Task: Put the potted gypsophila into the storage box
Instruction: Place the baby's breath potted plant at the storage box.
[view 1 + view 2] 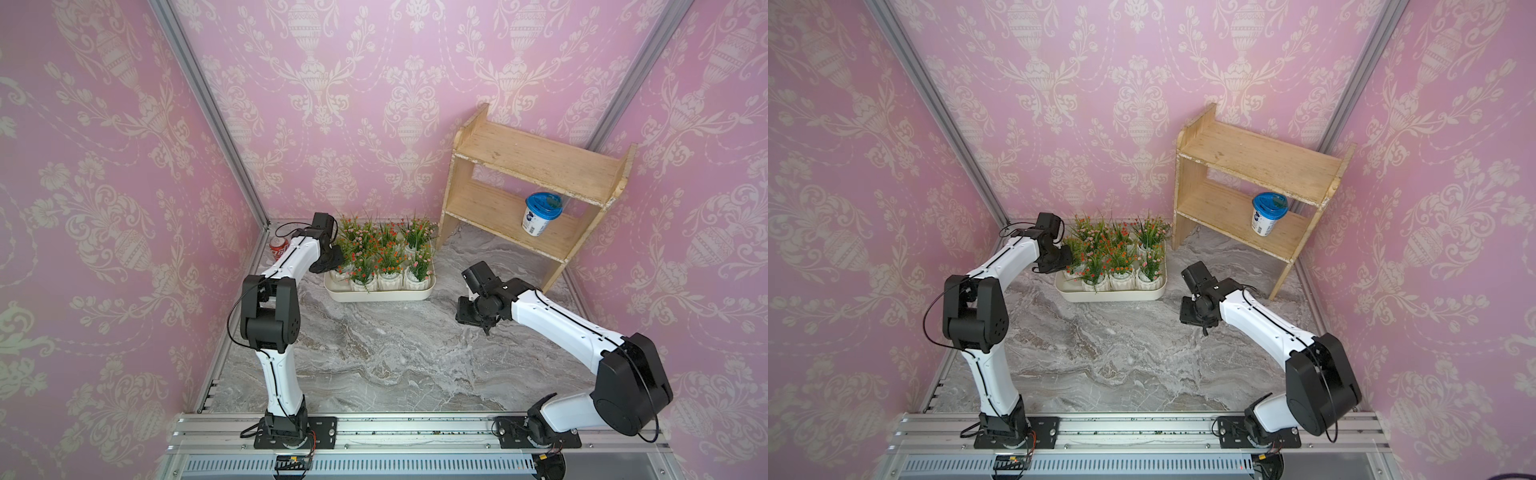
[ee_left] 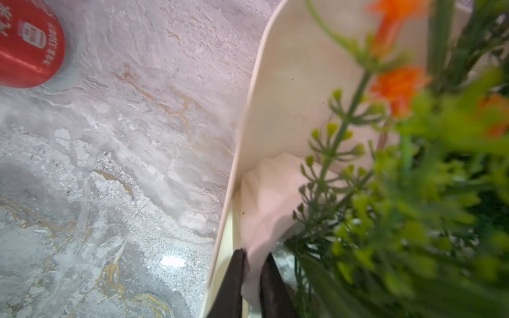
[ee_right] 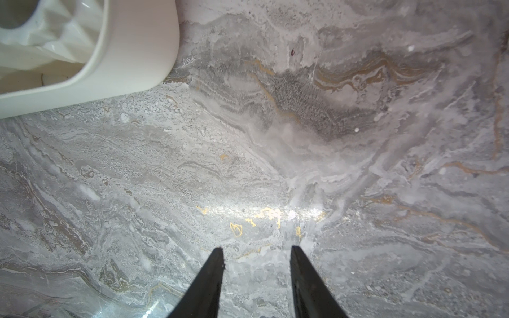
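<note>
Left wrist view showed the left gripper (image 2: 254, 253) with its dark fingers (image 2: 231, 283) nearly together, pinching the thin wall of one white ribbed pot (image 2: 264, 203) just inside the storage box (image 2: 248, 115). The right gripper (image 3: 257, 248) hung beside the box's rounded corner, fingers parted, holding nothing. The potted gypsophila (image 1: 384, 253) filled the smooth, cream box in rows, green sprigs with orange, red and pink blossoms, on veined grey marble (image 3: 303, 137).
</note>
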Action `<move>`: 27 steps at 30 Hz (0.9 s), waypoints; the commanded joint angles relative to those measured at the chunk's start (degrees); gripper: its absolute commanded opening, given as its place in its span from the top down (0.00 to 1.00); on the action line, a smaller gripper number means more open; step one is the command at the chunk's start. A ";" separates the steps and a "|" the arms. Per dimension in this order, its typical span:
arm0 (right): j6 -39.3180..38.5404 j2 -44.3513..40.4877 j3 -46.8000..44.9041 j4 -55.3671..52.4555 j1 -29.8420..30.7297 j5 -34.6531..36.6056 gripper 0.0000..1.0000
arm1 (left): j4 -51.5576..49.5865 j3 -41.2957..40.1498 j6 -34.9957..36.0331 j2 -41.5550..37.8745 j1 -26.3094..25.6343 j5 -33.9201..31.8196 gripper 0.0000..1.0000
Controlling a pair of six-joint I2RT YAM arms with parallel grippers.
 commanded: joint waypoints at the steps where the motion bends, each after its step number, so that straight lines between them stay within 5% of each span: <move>1: -0.72 0.82 -0.23 0.34 -0.54 -0.02 0.57 | 0.25 -1.21 -0.95 0.74 -0.45 1.07 0.85; 14: -0.53 -0.79 0.08 -0.71 -0.66 0.18 0.57 | -2.02 -1.52 -0.87 -3.43 0.36 -1.91 0.56; 27: -0.30 -5.10 -0.23 -3.25 -0.68 1.52 0.57 | -2.47 -7.64 -1.03 -12.70 2.69 -3.38 0.51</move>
